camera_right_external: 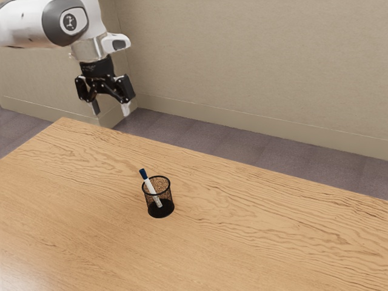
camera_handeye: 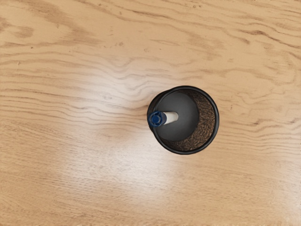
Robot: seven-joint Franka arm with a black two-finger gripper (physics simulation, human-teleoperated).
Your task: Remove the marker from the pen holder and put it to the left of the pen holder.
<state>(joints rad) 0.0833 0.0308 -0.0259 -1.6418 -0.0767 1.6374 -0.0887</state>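
Fingers (camera_right_external: 126, 110) spread wide, presumably to admit the marker (camera_right_external: 151, 188), an empty claw (camera_right_external: 111, 110) is hanging toward the exterior view's left; the marker is leaning inside the pen holder (camera_right_external: 169, 197) on the wooden surface (camera_right_external: 254, 236), the rim (camera_handeye: 217, 117) propping its blue cap (camera_right_external: 143, 174) clear.

**Wooden table bears a black pen holder**

On my feed I see a light-brown wooden table (camera_right_external: 260, 236), its grain running in long wavy lines with a few darker streaks. One corner shows toward the exterior view's upper left, and from it a straight edge slopes down to the exterior view's right. In the wrist view I get a pale sheen on the wood beside the pen holder (camera_right_external: 169, 197). That holder stands upright directly on the tabletop, in from the edges I can see. I make out its round black rim, mesh wall and dark, flat bottom.
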